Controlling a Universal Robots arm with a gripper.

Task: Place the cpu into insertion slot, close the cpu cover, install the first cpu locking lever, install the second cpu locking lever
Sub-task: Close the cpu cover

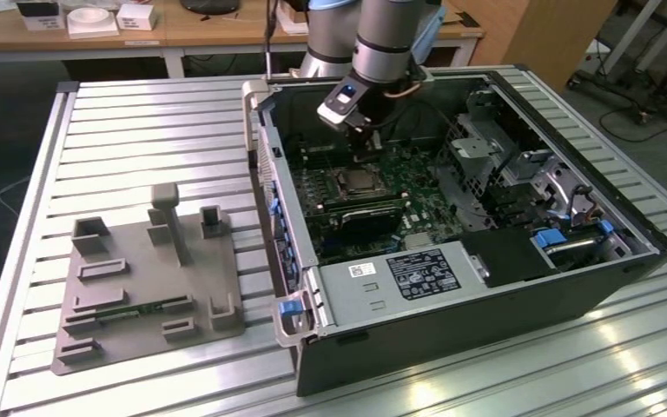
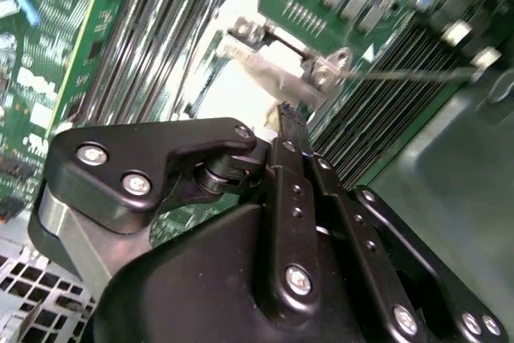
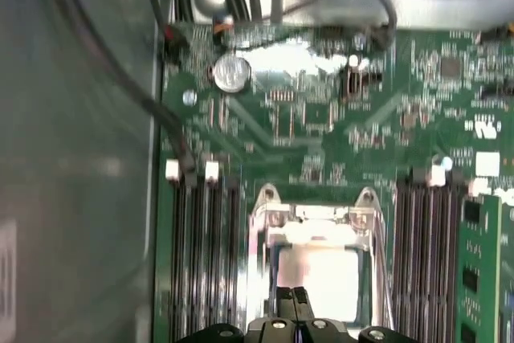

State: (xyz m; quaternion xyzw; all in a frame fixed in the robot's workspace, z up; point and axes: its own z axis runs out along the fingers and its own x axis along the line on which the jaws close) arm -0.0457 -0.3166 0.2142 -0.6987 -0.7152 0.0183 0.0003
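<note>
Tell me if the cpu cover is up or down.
Down, it seems: in the first wrist view the cover lies flat, framing the chip, whose pale top shows through its open centre.

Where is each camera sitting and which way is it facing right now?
Exterior view: raised beside the table, looks down into the open computer case; shows the arm above it.
First wrist view: on the wrist, looks straight along the gripper onto the motherboard; its tips show over the cpu.
Second wrist view: on the wrist, looks slantwise past the gripper's black linkage at the cpu cover.
Shared: both wrist views show gripper tips and cpu cover.
</note>
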